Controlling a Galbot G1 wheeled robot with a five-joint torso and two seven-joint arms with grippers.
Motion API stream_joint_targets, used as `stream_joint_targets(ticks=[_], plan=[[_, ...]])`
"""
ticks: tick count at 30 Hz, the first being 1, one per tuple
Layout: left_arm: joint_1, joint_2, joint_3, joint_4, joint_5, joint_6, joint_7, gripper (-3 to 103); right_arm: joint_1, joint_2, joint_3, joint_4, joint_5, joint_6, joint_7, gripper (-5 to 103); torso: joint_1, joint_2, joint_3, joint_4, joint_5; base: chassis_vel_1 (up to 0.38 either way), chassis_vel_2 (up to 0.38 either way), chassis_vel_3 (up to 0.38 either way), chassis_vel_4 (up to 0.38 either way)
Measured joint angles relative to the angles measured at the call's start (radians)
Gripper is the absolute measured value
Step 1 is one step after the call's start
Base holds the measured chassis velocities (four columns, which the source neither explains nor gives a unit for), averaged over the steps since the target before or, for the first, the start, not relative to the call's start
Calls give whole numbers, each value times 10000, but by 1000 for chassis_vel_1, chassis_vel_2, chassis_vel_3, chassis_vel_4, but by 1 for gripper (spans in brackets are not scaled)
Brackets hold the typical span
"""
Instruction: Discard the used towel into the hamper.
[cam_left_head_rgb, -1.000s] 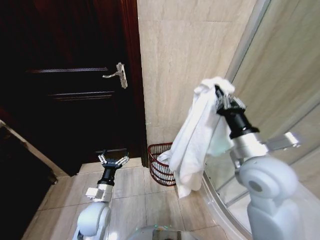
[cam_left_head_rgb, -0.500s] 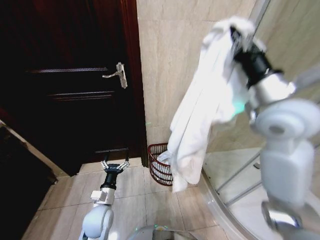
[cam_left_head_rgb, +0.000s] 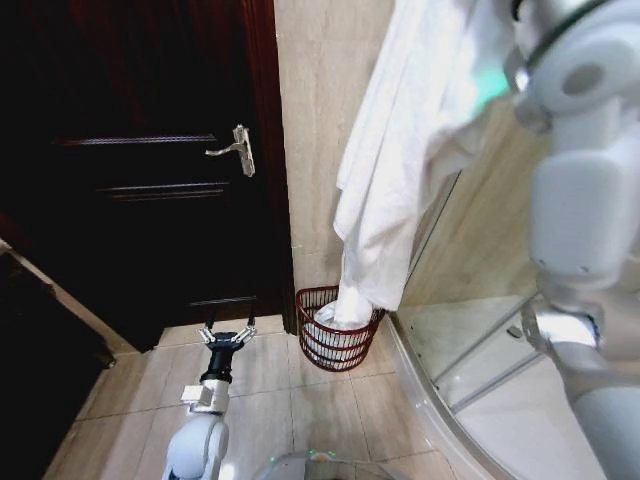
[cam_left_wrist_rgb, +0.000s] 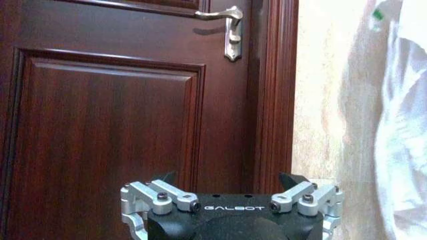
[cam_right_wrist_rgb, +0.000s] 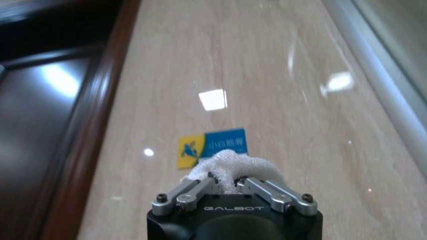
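The white towel (cam_left_head_rgb: 400, 150) hangs long from high on the right, and its lower end dangles at the mouth of the hamper (cam_left_head_rgb: 345, 352), a small dark red wire basket on the floor against the wall. My right arm (cam_left_head_rgb: 585, 120) is raised steeply. In the right wrist view my right gripper (cam_right_wrist_rgb: 230, 184) is shut on a bunched end of the towel (cam_right_wrist_rgb: 227, 161). My left gripper (cam_left_head_rgb: 228, 335) is held low and open, left of the hamper and facing the door; its fingers (cam_left_wrist_rgb: 163, 186) are spread with nothing between them. The towel's edge (cam_left_wrist_rgb: 403, 125) shows beside it.
A dark wooden door (cam_left_head_rgb: 130, 200) with a metal handle (cam_left_head_rgb: 236, 148) fills the left. A beige tiled wall (cam_left_head_rgb: 320, 120) stands behind the hamper. A glass shower enclosure with a curved threshold (cam_left_head_rgb: 430, 400) lies to the right. Tiled floor (cam_left_head_rgb: 260, 400) stretches in front.
My right arm has risen, carrying the towel higher until the gripper passed above the head view. The towel's lower end now hangs at the hamper's mouth. The left arm has sunk slightly.
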Motion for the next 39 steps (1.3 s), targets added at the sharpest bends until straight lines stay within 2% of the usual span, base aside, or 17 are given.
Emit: stream_joint_targets(ticks=[11, 24, 30, 39], plan=[[4, -48, -31, 9, 13, -129, 13, 100, -1197, 130, 100, -328, -683, 124, -597, 7, 0, 0, 0, -3, 4, 0, 0, 0, 0], [102, -251, 67, 24, 248, -283, 331, 100, -3551, 517, -509, 72, -1055, 992, -382, 7, -2, -5, -5, -2, -1, 0, 0, 0, 0], [86, -301, 92, -12, 335, -290, 374, 100, -4287, 593, -439, 270, -1316, 1178, -384, 7, -85, -175, -88, -2, 0, 0, 0, 0, 0], [-23, -251, 173, -50, 349, -281, 407, 100, -6223, 579, 138, 588, -2006, 1464, -927, 7, -238, -590, -350, -4, 3, 0, 0, 0, 0]])
